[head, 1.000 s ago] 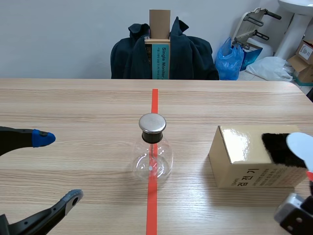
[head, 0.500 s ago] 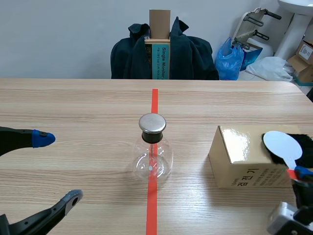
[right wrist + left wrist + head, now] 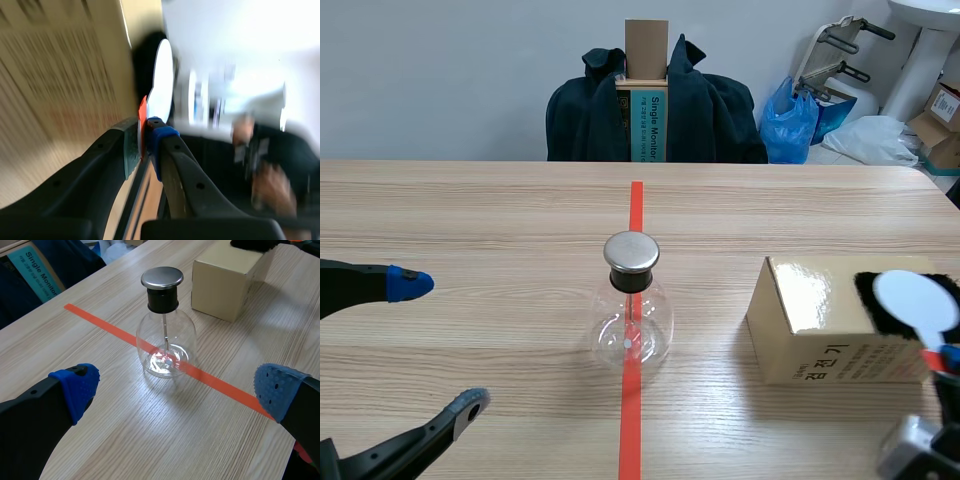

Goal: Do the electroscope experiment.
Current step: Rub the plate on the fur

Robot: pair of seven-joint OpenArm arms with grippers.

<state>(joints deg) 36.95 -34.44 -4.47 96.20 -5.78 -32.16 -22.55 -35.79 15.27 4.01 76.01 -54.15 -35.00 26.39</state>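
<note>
1. One glass flask (image 3: pixel 631 325) with a metal cap (image 3: pixel 631 252), upright on the red tape line (image 3: pixel 636 210), in the middle of the table (image 3: pixel 470 210), between the two arms.
2. Left gripper (image 3: pixel 440 344) wide open, holding nothing; flask straight ahead of its fingers and apart from them.
3. Right gripper (image 3: pixel 143 137) clamped on the red handle of one white paddle (image 3: pixel 917 298); long axis from handle up to the round disc, disc over the black cloth (image 3: pixel 876 300) on the box (image 3: pixel 810 320); real contact not sure.
4. Probably next: keep the disc over the black cloth, well apart from the cap. Right arm the nearer one to the cloth, paddle already in its grip.
5. Count: one flask, one paddle, one cloth, one box.
</note>
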